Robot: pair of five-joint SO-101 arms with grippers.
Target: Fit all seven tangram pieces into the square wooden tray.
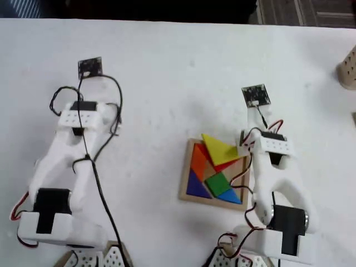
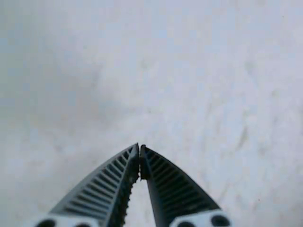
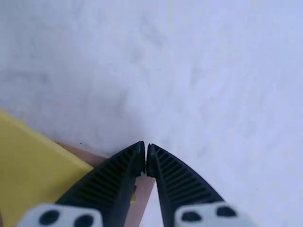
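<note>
Arms: from my remote station I see the left arm (image 1: 58, 167) and the right arm (image 1: 275, 189) folded low, side by side at the near edge of the white table (image 1: 167, 72).
Tray: the square wooden tray (image 1: 184, 169) lies between the two arms, just beside the right one and well apart from the left.
Near pieces: a purple piece (image 1: 194, 188), a green piece (image 1: 218, 182) and a blue piece (image 1: 230, 195) sit along the tray's near side.
Middle pieces: an orange piece (image 1: 198, 160) and a red piece (image 1: 225, 165) lie just behind them, inside the rim.
Yellow piece: the yellow piece (image 1: 219, 149) sits on the tray's far side, one tip poking past the far rim. I cannot tell whether it lies flat.
Right gripper: the right gripper (image 3: 146, 151) is closed on nothing, tips touching, above the tray's edge just beside the yellow piece.
Left gripper: the left gripper (image 2: 140, 151) is likewise closed and empty, over bare table.
Far edge: a wooden block with holes (image 1: 347, 69) stands at the table's far right.
</note>
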